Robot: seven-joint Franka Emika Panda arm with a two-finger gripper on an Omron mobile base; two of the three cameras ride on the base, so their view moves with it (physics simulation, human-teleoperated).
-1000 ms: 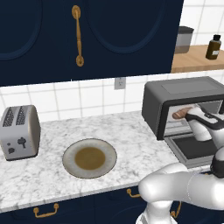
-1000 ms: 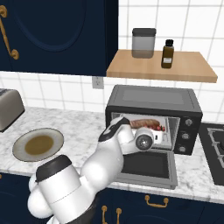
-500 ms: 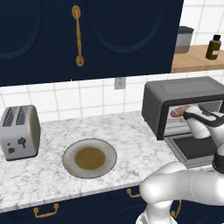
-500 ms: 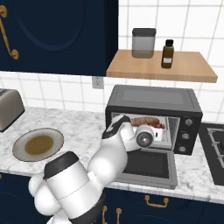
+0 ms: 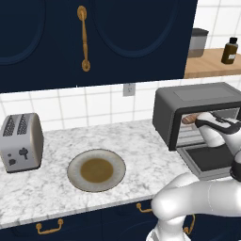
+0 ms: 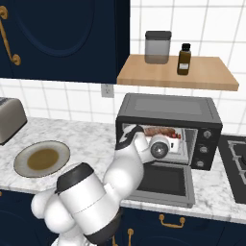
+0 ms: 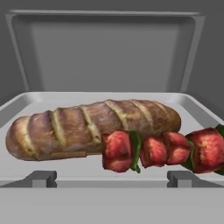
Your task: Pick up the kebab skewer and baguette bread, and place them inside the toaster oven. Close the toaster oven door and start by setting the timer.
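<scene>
Bread & skewer in oven, door down
Baguette bread w/ kebab skewer touching its front, both inside toaster oven; toaster oven door dropped open; pincer at opening, spread wide, empty.

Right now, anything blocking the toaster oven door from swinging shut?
Yes. The arm reaches over the dropped toaster oven door, its gripper open at the oven mouth. Baguette bread and kebab skewer lie inside.

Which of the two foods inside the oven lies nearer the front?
The kebab skewer, red chunks with green bits; the tan, ridged baguette bread lies behind it.
</scene>
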